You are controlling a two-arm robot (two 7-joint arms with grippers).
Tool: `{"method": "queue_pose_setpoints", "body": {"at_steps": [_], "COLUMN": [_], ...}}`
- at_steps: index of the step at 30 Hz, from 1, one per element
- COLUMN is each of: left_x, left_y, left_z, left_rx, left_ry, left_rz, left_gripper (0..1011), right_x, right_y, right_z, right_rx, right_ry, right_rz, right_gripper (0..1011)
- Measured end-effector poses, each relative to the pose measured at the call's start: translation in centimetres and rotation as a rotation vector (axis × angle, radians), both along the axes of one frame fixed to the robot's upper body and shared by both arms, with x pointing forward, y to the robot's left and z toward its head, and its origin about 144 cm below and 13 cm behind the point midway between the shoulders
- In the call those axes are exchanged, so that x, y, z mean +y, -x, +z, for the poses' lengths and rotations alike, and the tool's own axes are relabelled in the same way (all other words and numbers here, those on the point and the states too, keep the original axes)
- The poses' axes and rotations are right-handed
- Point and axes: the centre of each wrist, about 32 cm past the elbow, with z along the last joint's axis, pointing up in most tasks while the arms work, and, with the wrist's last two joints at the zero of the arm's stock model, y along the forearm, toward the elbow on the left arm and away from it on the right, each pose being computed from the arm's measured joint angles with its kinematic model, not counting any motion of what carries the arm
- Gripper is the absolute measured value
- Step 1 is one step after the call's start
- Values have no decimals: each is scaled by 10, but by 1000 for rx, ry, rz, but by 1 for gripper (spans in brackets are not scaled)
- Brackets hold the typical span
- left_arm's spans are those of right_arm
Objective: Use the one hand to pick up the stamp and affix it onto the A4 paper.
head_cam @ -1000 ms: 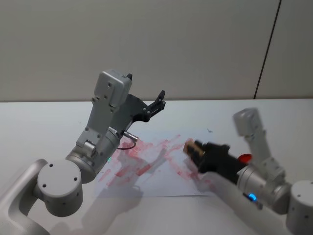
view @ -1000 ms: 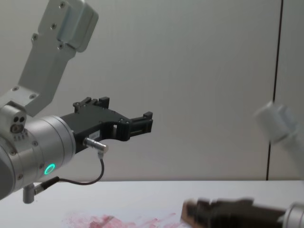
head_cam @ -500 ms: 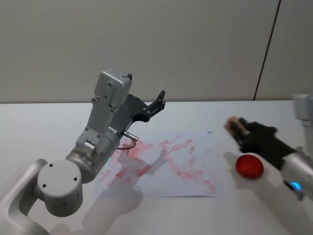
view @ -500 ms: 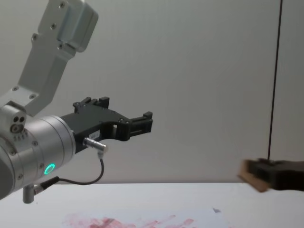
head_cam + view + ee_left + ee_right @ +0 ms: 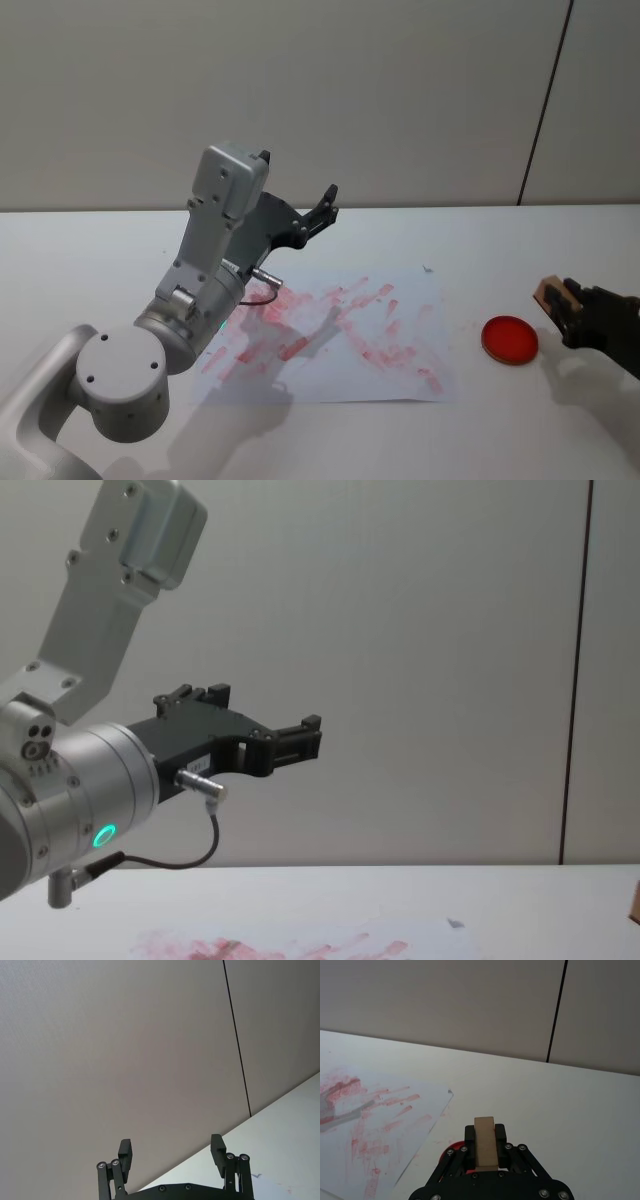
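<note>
The right gripper clamps the stamp between its fingers, above the table just right of the red ink pad — clear of the paper. The left gripper hangs raised, fingers apart.

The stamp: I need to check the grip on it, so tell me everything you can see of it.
The stamp is a small, plain tan block that looks like wood, with a flat narrow top and squared edges. It stands clamped between the black fingers of the right gripper, with its lower part hidden by them. In the head view it is held above the white table, right of the round red ink pad and well off the ink-smeared A4 paper.
</note>
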Motion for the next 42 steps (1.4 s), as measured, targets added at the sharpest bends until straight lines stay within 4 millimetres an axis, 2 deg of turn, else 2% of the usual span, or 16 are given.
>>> {"method": "queue_pose_setpoints", "body": {"at_steps": [17,42], "left_x": [0,0], "left_y": [0,0], "left_z": [0,0], "left_rx": [0,0], "left_ry": [0,0], "left_rz": [0,0], "left_gripper": [1002,1001], "right_x": [-3,17], "right_y": [-13,-29], "right_z": [-13,-20], "right_rx": [42,66], "right_ry": [65,72], "right_rz": [10,70], "right_gripper": [216,217]}}
